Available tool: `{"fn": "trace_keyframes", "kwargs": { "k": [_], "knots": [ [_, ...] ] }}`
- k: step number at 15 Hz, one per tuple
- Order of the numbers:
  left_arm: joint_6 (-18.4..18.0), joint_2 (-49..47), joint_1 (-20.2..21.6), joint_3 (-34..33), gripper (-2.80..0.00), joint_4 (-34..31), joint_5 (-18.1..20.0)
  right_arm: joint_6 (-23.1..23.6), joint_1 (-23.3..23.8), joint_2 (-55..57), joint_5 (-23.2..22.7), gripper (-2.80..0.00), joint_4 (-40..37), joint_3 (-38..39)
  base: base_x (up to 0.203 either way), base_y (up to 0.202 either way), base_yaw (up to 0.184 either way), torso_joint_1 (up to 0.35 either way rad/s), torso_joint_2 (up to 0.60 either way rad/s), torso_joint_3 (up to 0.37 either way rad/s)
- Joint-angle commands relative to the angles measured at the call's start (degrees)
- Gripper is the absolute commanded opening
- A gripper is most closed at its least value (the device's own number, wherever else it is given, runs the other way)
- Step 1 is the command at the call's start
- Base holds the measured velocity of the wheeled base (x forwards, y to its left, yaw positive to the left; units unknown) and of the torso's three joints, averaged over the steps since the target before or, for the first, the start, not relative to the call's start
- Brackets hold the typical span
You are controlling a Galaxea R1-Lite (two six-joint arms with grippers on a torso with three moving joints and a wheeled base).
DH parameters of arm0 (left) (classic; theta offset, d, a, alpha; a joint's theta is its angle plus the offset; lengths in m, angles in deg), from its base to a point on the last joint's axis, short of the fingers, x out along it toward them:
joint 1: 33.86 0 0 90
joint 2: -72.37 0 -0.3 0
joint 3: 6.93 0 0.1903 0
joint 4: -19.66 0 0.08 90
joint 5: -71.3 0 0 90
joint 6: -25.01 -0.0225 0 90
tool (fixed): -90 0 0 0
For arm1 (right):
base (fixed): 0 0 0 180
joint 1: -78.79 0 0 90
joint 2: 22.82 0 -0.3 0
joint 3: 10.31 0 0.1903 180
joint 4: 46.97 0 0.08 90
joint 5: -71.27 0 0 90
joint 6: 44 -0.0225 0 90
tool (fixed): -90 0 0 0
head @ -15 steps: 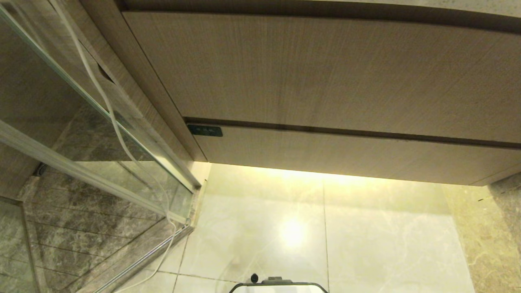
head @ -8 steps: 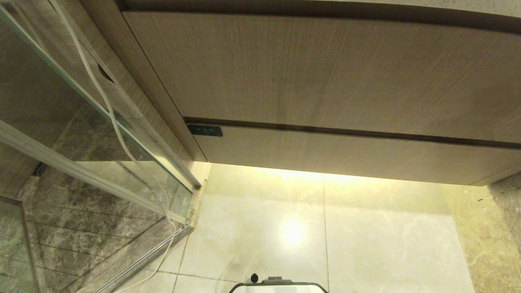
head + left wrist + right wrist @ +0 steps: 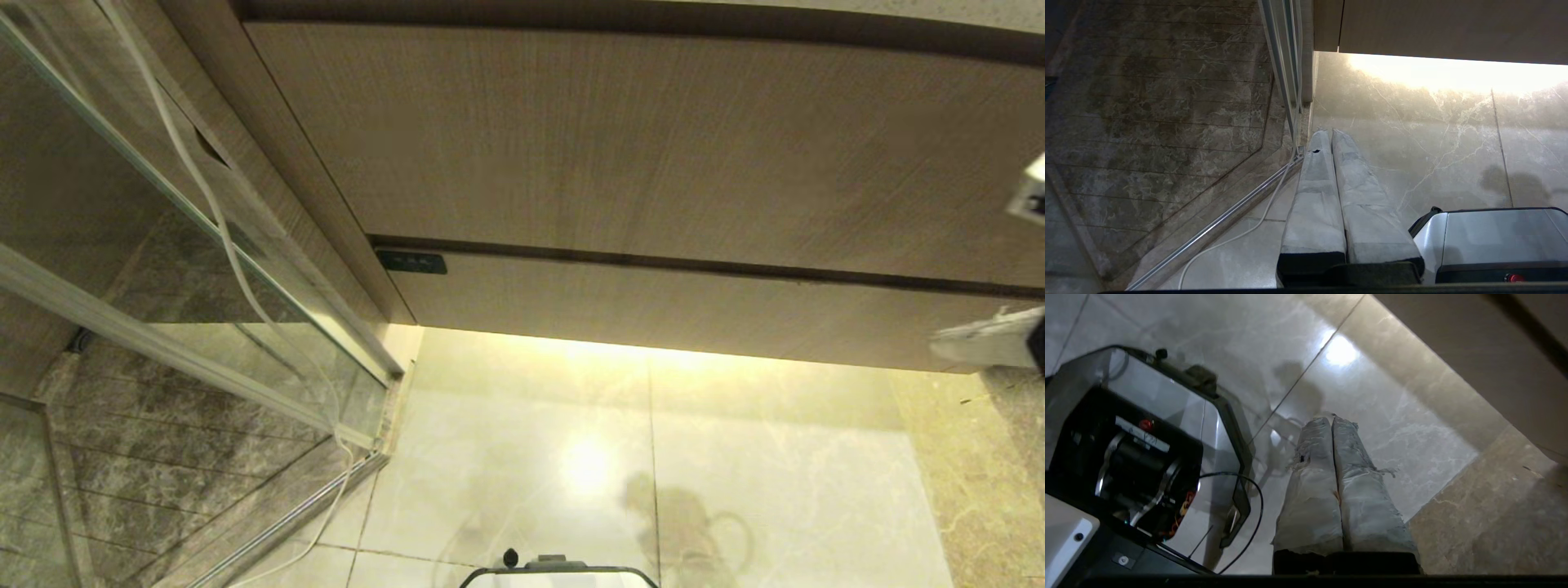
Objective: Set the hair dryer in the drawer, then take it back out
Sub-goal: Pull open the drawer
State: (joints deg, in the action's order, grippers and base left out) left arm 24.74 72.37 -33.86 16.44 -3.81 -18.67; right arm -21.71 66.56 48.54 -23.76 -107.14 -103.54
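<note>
Head view: nearest, the right gripper is being held over the floor with jaws closed and empty; beyond, the drawer, stiff and handle-less, is being kept shut, likely to be taken at its edge. No hair dryer is being shown.

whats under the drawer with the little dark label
Below the drawer there is lit, glossy marble floor, with nothing lying there. The drawer is shut, so its inside is hidden; no hair dryer is in view.

The right gripper, grey tape-wrapped fingers pressed together, shows at the head view's three o'clock edge. The left gripper, likewise taped and closed, points toward its view's twelve o'clock.
</note>
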Motion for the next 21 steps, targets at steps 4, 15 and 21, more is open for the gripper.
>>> {"fn": "trace_keyframes", "kwargs": {
  "k": [4, 15, 21],
  "knots": [
    [0.0, 0.0, 0.0, 0.0, -2.80, 0.0, 0.0, 11.1, 0.0, 12.8, -2.8, 0.00, 9.5, 5.6, 0.000, 0.000, 0.000, 0.000, 0.00, 0.000],
    [0.0, 0.0, 0.0, -0.1, -2.80, 0.0, 0.0, 39.9, 4.9, 10.8, -2.8, 0.00, 64.5, 43.2, 0.000, 0.000, 0.000, 0.000, 0.00, 0.000],
    [0.0, 0.0, 0.0, 0.0, -2.80, 0.0, 0.0, 43.2, 5.4, 17.1, -3.6, 0.00, 85.7, 48.0, 0.000, 0.000, 0.000, 0.000, 0.00, 0.000]
  ]
}}
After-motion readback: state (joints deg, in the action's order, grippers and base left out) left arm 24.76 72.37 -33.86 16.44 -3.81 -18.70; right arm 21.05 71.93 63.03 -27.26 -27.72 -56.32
